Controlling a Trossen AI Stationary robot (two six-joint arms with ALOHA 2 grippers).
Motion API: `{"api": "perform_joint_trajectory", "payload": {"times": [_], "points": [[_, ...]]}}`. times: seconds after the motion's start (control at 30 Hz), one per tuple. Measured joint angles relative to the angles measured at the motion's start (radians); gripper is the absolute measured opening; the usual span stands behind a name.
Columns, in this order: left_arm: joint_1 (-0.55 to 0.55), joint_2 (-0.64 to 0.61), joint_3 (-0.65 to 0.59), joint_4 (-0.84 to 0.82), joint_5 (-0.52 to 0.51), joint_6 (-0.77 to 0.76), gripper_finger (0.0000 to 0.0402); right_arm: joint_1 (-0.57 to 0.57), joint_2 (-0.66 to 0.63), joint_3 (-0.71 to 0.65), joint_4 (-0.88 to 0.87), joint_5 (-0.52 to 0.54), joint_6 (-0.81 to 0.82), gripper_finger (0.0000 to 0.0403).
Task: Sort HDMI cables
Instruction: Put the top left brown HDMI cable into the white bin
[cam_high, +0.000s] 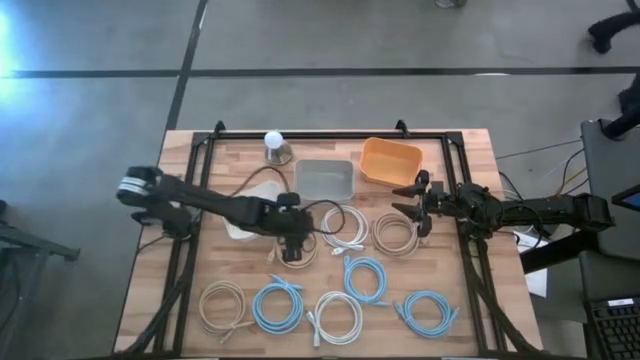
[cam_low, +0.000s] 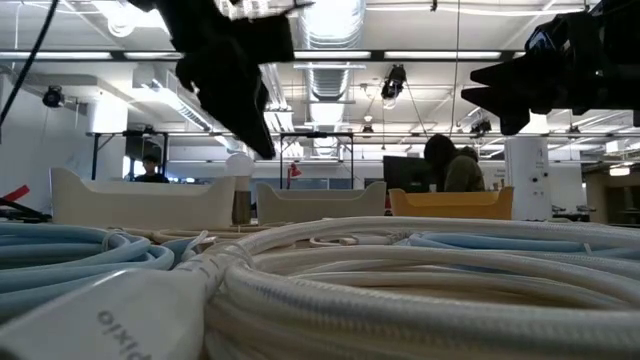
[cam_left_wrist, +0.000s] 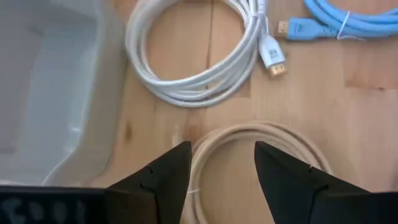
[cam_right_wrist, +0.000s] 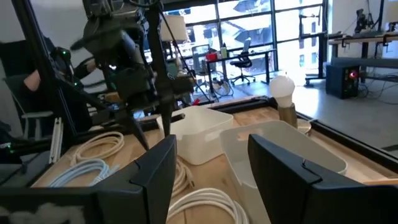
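Note:
Several coiled HDMI cables lie flat on the wooden table: beige ones (cam_high: 222, 303) (cam_high: 395, 233), white ones (cam_high: 345, 226) (cam_high: 338, 316) and light blue ones (cam_high: 277, 307) (cam_high: 366, 278) (cam_high: 428, 312). My left gripper (cam_high: 291, 250) hangs open above another beige coil (cam_left_wrist: 267, 146) at the table's middle. Its fingers stand on either side of the coil's far arc without touching it. My right gripper (cam_high: 402, 200) is open and raised above the table, just beyond the right beige coil and in front of the orange bin.
Along the far side stand a white bin (cam_high: 252, 205), a grey bin (cam_high: 325, 178) and an orange bin (cam_high: 390, 160), with a bulb-shaped object (cam_high: 275, 147) beside them. A black frame (cam_high: 320, 134) edges the table. A white coil (cam_left_wrist: 199, 59) and a blue cable (cam_left_wrist: 348, 22) lie beyond my left gripper.

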Motion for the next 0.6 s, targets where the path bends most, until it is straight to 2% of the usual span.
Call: {"api": "perform_joint_trajectory", "payload": {"times": [0.27, 0.6], "points": [[0.017, 0.176, 0.084, -0.066, 0.011, -0.008, 0.0201, 0.0, 0.0, 0.0, 0.0, -0.003, -0.094, 0.0196], [0.046, 0.288, 0.104, -0.078, 0.005, 0.026, 0.0201, 0.0, 0.0, 0.0, -0.029, -0.003, -0.095, 0.0196]]}}
